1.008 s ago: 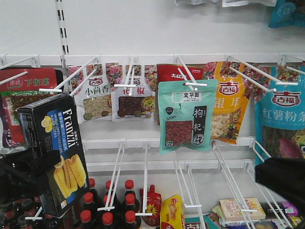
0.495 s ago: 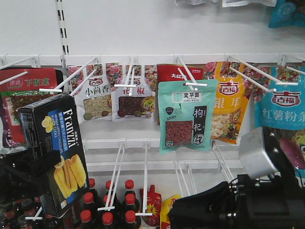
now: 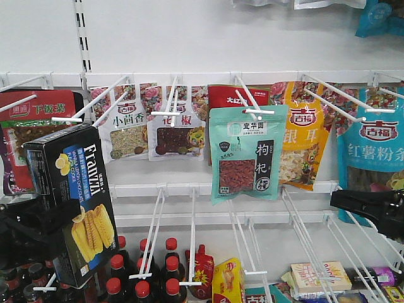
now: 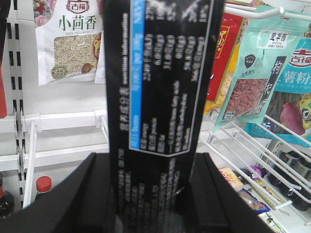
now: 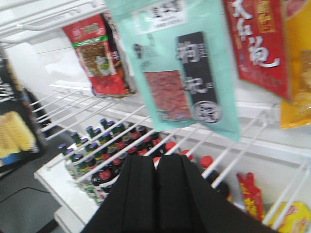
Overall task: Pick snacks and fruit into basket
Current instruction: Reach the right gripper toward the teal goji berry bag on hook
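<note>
Now my right claw (image 5: 156, 164) has pulled back sideways, pinched shut and empty, with the green berry bag (image 5: 187, 63) just above it, while my left claw (image 4: 155, 167) grips the cracker box (image 4: 163, 73); I think the right one must open next to grab that bag.

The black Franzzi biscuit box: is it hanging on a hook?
No, the left claw clamps the black Franzzi biscuit box from both sides.

Box (image 3: 69, 202) btwn L jaws: black, blue side stripe, white lettering, yellow biscuit print. Pouch (image 5: 180, 73) above R jaws: mint green, red window, black label. Bottle caps (image 5: 207, 161) beyond R jaws: red.
</note>
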{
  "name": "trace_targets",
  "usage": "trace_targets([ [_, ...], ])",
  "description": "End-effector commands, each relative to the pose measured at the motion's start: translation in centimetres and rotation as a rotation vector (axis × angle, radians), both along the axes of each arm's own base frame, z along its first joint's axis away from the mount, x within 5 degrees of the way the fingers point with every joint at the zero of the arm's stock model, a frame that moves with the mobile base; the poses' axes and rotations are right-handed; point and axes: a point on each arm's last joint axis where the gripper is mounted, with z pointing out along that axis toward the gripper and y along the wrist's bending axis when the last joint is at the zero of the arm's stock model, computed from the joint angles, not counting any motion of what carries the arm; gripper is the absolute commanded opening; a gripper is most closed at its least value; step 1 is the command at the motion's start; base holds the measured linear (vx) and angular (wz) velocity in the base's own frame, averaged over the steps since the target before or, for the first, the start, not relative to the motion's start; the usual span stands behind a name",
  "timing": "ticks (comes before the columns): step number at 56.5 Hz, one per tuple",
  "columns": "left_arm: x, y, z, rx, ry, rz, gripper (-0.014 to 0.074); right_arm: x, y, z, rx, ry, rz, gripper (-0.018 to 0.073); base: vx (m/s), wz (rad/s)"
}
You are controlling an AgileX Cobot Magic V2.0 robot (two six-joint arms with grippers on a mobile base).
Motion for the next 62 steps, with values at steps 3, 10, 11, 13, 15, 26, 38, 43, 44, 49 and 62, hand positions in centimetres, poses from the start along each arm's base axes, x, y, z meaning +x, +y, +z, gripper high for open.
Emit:
trace_targets([
  [3, -0.3, -0.4, 2.1, -0.055, -0.076, -0.043, 0.0002, 2.3, -1.1, 2.4, 0.051, -0.161, -0.002, -0.0007, 0.00, 0.00],
  [10, -0.4, -0.5, 2.1, -0.059, -0.082, -0.054, 0.0002, 5.5, -2.1, 2.6, 0.045, -0.188, 0.008, -0.0007, 0.00, 0.00],
  [11, -0.4, -0.5, 2.2, -0.060, -0.083, -0.056, 0.0002, 5.9, -2.2, 2.4, 0.047, -0.187, 0.010, -0.0007, 0.00, 0.00],
  [13, -0.4, -0.5, 2.2, -0.060, -0.084, -0.058, 0.0002, 6.7, -2.5, 2.4, 0.045, -0.195, 0.012, -0.0007, 0.00, 0.00],
  [15, -0.4, -0.5, 2.2, -0.060, -0.084, -0.058, 0.0002, 7.7, -2.9, 2.2, 0.040, -0.201, 0.017, -0.0007, 0.00, 0.00],
  [26, -0.4, -0.5, 2.2, -0.061, -0.084, -0.059, 0.0002, 11.6, -3.3, 1.0, 0.051, -0.239, 0.083, -0.0007, 0.00, 0.00],
  [38, -0.5, -0.6, 2.2, -0.065, -0.090, -0.071, 0.0002, 14.6, -0.6, 0.9, 0.041, -0.290, 0.167, 0.0029, 0.00, 0.00],
  [43, -0.5, -0.6, 2.2, -0.065, -0.091, -0.072, 0.0002, 15.1, 0.6, 1.3, 0.029, -0.320, 0.198, 0.0094, 0.00, 0.00],
  [44, -0.5, -0.6, 2.2, -0.065, -0.091, -0.072, 0.0002, 15.2, 0.8, 1.4, 0.028, -0.325, 0.203, 0.0106, 0.00, 0.00],
  [49, -0.5, -0.6, 2.2, -0.065, -0.091, -0.072, 0.0002, 15.3, 2.0, 1.9, 0.022, -0.343, 0.223, 0.0212, 0.00, 0.00],
  [62, -0.5, -0.6, 2.2, -0.065, -0.091, -0.072, 0.0002, 15.5, 3.2, 2.4, 0.043, -0.328, 0.243, 0.0553, 0.00, 0.00],
])
